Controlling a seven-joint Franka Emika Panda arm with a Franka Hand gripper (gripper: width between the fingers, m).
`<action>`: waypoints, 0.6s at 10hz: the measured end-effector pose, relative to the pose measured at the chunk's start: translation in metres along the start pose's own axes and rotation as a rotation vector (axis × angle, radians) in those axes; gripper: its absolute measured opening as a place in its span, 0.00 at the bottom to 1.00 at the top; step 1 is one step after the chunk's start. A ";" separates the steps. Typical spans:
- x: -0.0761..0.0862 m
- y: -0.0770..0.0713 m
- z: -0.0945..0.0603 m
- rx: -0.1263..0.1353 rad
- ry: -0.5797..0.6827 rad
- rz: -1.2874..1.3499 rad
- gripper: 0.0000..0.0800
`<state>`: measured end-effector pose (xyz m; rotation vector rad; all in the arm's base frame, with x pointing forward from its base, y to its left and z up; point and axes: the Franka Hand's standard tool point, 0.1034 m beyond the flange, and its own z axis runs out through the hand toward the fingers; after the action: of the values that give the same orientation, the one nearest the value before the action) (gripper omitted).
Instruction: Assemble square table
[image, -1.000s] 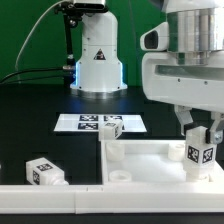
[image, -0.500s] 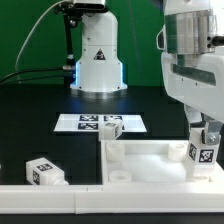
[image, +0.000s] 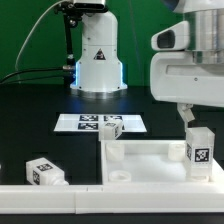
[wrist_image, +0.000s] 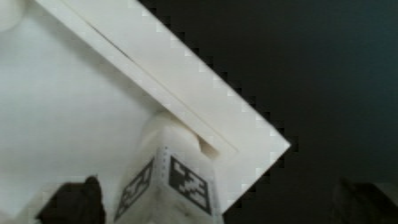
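The square table's white top (image: 150, 160) lies flat at the front of the exterior view, and it fills much of the wrist view as a white slab (wrist_image: 89, 100). One white leg (image: 200, 150) with a black-and-white tag stands upright on the top's right corner. My gripper (image: 200, 118) hangs just above that leg, open. In the wrist view the leg (wrist_image: 169, 180) stands between the dark fingertips (wrist_image: 71, 205), with a gap on each side. A second leg (image: 45, 172) lies at the exterior view's left. A third leg (image: 111, 127) rests by the marker board (image: 85, 121).
A long white rail (image: 60, 195) runs along the front edge, in front of the table top. The arm's white base (image: 97, 60) stands at the back, with a green wall behind it. The table surface is black.
The jaws have opened and let go of the leg, which stays upright on the right corner. The hand has moved a little at the same height.
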<state>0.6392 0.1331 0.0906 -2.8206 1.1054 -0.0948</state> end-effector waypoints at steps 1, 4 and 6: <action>0.001 0.001 0.001 -0.001 0.000 -0.049 0.81; 0.018 0.010 0.001 0.003 0.023 -0.552 0.81; 0.022 0.015 0.004 -0.001 0.021 -0.677 0.81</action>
<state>0.6456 0.1069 0.0851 -3.0591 0.1087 -0.1762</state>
